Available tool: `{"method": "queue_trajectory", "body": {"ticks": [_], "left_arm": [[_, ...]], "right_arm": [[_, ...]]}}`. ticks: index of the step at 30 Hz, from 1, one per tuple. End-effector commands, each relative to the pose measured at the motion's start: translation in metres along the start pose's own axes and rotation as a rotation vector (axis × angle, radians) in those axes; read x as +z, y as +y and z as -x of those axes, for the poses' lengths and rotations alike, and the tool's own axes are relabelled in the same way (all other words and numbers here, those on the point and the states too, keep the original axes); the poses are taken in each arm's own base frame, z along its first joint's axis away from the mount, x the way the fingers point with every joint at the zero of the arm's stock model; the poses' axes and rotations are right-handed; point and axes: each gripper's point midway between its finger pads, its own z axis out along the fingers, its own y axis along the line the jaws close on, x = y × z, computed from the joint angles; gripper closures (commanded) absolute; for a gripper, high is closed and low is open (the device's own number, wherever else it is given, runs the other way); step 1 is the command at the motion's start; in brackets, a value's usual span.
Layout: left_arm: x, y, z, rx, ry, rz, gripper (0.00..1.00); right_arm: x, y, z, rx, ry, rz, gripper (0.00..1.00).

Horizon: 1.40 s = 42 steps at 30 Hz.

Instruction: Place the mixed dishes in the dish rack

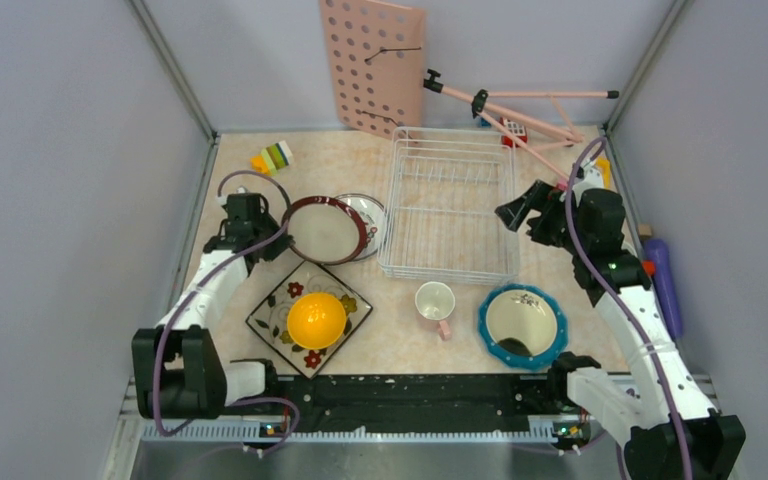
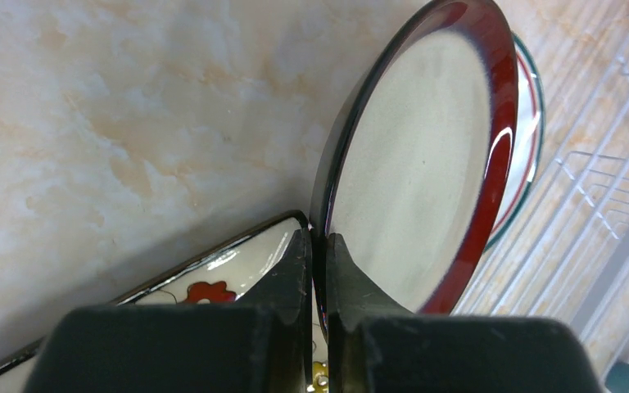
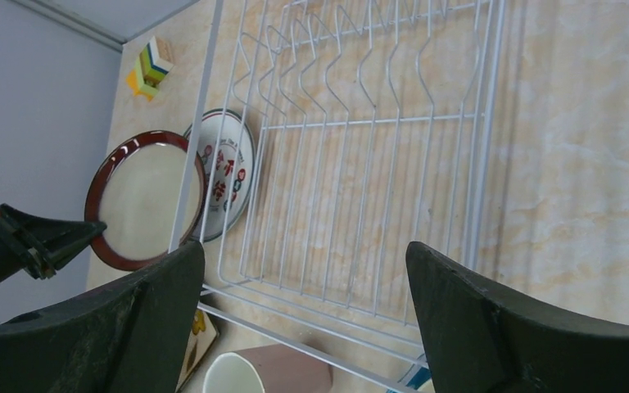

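Observation:
My left gripper (image 1: pixel 263 236) (image 2: pixel 319 239) is shut on the near rim of the brown-rimmed round plate (image 1: pixel 325 228) (image 2: pixel 426 164), which is tilted and overlaps a small patterned plate (image 1: pixel 368 215) (image 2: pixel 529 123). The white wire dish rack (image 1: pixel 452 205) (image 3: pixel 360 147) is just right of them and holds nothing. The yellow-orange bowl (image 1: pixel 316 318) sits on the square floral plate (image 1: pixel 278 312) (image 2: pixel 213 278). The pink cup (image 1: pixel 436 303) (image 3: pixel 282 372) and the teal dish (image 1: pixel 522 325) stand in front of the rack. My right gripper (image 1: pixel 516 213) (image 3: pixel 305 254) is open above the rack's right edge. The small blue cup is out of view.
A pink pegboard (image 1: pixel 372 65) leans on the back wall and a pink tripod (image 1: pixel 520 110) lies behind the rack. Colourful toy blocks (image 1: pixel 272 157) (image 3: pixel 151 65) sit at the back left. A purple bottle (image 1: pixel 663 280) lies by the right wall.

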Motion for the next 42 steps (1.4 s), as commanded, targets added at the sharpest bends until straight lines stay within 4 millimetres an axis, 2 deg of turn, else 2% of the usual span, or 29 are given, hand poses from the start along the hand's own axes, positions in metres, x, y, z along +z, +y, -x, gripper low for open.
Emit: {"method": "queue_trajectory", "body": {"ticks": [1, 5, 11, 14, 19, 22, 24, 29, 31, 35, 38, 42], "left_arm": [[-0.057, -0.07, 0.048, -0.006, -0.173, -0.291, 1.0], [-0.098, -0.098, 0.055, -0.004, -0.223, -0.448, 1.0], [-0.149, -0.106, 0.07, -0.007, -0.349, -0.513, 1.0], [-0.172, -0.124, 0.068, 0.018, -0.364, -0.643, 1.0], [-0.209, -0.16, 0.059, 0.058, -0.32, -0.885, 1.0], [-0.224, -0.175, 0.054, 0.085, -0.312, -1.02, 1.0], [-0.226, -0.18, 0.049, 0.081, -0.29, -1.082, 1.0], [-0.214, -0.187, 0.037, 0.093, -0.254, -1.123, 1.0], [-0.213, -0.192, 0.029, 0.11, -0.235, -1.155, 1.0], [-0.207, -0.208, 0.014, 0.143, -0.2, -1.18, 1.0], [-0.203, -0.219, 0.002, 0.173, -0.179, -1.183, 1.0], [-0.199, -0.227, -0.004, 0.183, -0.161, -1.188, 1.0]], "right_arm": [[-0.001, 0.041, 0.027, -0.014, -0.05, 0.135, 0.09], [0.0, 0.058, 0.026, -0.013, -0.037, 0.213, 0.09], [0.001, 0.094, 0.018, -0.032, -0.005, 0.358, 0.09], [-0.002, 0.124, 0.009, -0.132, 0.005, 0.423, 0.09], [-0.003, 0.145, 0.012, -0.171, -0.025, 0.452, 0.09], [-0.013, 0.159, 0.02, -0.169, -0.069, 0.525, 0.09], [-0.025, 0.167, 0.029, -0.148, -0.129, 0.568, 0.09], [-0.046, 0.174, 0.047, -0.085, -0.249, 0.614, 0.11], [-0.044, 0.176, 0.047, -0.064, -0.234, 0.617, 0.12], [-0.028, 0.183, 0.039, -0.058, -0.159, 0.612, 0.13], [-0.027, 0.192, 0.034, -0.066, -0.164, 0.627, 0.14], [-0.022, 0.193, 0.03, -0.087, -0.157, 0.602, 0.17]]}}
